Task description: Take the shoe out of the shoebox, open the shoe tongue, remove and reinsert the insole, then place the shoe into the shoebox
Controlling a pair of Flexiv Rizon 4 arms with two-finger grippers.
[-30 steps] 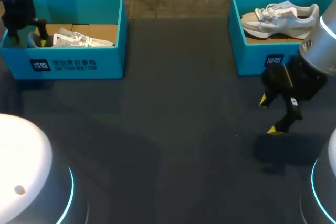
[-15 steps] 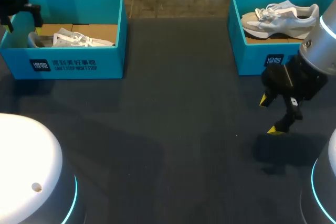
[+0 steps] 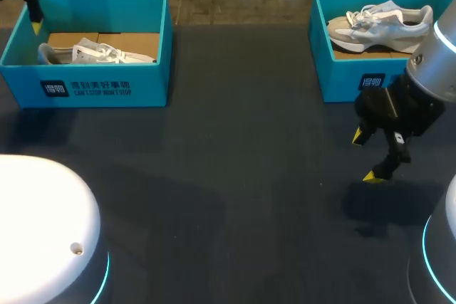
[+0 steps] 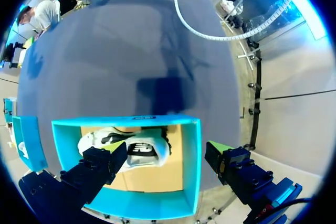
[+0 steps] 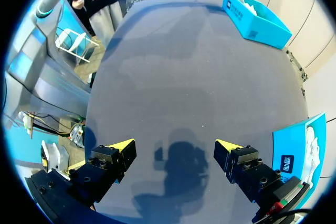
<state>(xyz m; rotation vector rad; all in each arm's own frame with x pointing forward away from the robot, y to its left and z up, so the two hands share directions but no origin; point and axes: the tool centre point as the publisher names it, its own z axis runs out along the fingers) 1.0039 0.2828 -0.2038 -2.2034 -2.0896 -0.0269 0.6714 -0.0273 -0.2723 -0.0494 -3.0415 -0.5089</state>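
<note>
The left gripper (image 4: 166,153) is released, its fingers spread wide with nothing between them, and it hangs above the left box (image 4: 192,167) without touching it. In the left wrist view the left shoe (image 4: 140,149) lies straight under the gripper on the box's brown floor, nearer one finger than the other and well clear of both. In the head view this gripper (image 3: 30,5) sits over the far outer corner of the left box (image 3: 94,87), with the left shoe (image 3: 100,53) stretched along the floor inside. The right gripper (image 5: 175,146) is also released, fingers apart and empty, over bare table (image 5: 173,66) with only its own shadow beneath. In the head view it (image 3: 367,155) hovers just in front of the right box (image 3: 340,76), near its front wall but apart from it. The right shoe (image 3: 381,22) rests inside that box, sole down, well behind the gripper. The two boxes stand well apart at the table's (image 3: 235,176) far edge, one on each side.
</note>
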